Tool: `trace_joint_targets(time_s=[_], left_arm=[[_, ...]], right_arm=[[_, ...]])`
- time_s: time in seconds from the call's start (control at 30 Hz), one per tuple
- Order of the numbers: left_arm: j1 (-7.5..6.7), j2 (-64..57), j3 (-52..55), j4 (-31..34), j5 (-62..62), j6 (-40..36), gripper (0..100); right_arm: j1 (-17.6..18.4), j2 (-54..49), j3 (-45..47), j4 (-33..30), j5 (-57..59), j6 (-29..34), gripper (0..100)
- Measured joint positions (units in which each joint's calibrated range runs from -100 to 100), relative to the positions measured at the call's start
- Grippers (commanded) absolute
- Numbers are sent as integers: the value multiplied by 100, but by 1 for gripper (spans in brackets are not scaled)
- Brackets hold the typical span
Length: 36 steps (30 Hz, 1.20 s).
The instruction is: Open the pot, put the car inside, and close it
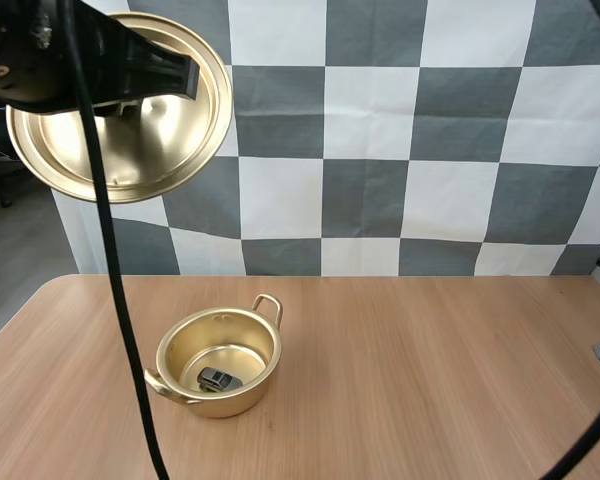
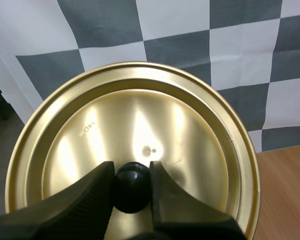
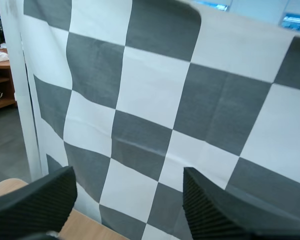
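Evidently the closing step was the one in hand: the car (image 1: 218, 379) lay on the floor of the open pot (image 1: 220, 402), which stood on the table (image 1: 430, 370), while the lid (image 1: 150, 130) hung high above the pot and off to its left, tilted so that its knobbed top faced the high camera. The left gripper (image 2: 131, 175) was clamped on the lid's black knob (image 2: 131, 187), one finger pressed against each side of it. The right gripper (image 3: 129, 175) had its fingers spread wide with nothing between them. To do the step well, the lid would first need turning level, knob up, before it came anywhere near the pot, because a tilted rim would likely strike one edge of the pot and shove the light pan across the table. It should then be centred over the pot's mouth and lowered straight down, slowly, since a round knob pinched from two sides probably lets the lid swing. The grip should open only once the lid's rim sat evenly on the pot all the way round, between the two loop handles.
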Motion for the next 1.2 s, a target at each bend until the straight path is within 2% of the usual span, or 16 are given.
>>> trace_joint_targets(time_s=[0.2, 0.43, 0.77, 1.2], left_arm=[[0, 500, 0, -93, 10, 9, 0], [0, 1169, 0, -207, 3, 9, 0], [0, 2035, 12, -362, 3, -9, 0], [0, 2201, 273, -387, 3, -9, 0]], right_arm=[[0, -1165, 0, -510, 0, 261, 100], [0, -2118, 0, -729, 0, 341, 100], [0, -2163, 338, -881, -3, 352, 100], [0, -2163, 744, -881, -6, 352, 100]])
